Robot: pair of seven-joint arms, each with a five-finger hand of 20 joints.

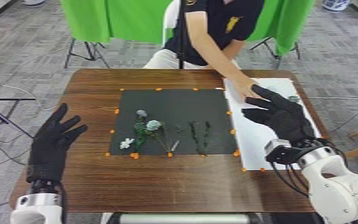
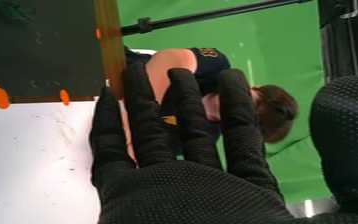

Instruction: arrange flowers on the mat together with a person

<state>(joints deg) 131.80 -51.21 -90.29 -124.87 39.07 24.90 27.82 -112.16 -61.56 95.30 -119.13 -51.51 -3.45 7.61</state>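
Flowers (image 1: pixel 153 125) lay mid-frame on the black mat (image 1: pixel 171 102), arrangement seemingly begun but unfinished, left hand (image 1: pixel 49 145) and right hand (image 1: pixel 286 121) fingers apart.

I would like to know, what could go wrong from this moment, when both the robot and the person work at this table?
The right hand is very near the person's hand over the white sheet, so they might bump. The thin stems lie flat on the dark mat and may be hard to pinch with gloved fingers. The flowers lie close together, so lifting one might drag its neighbour.
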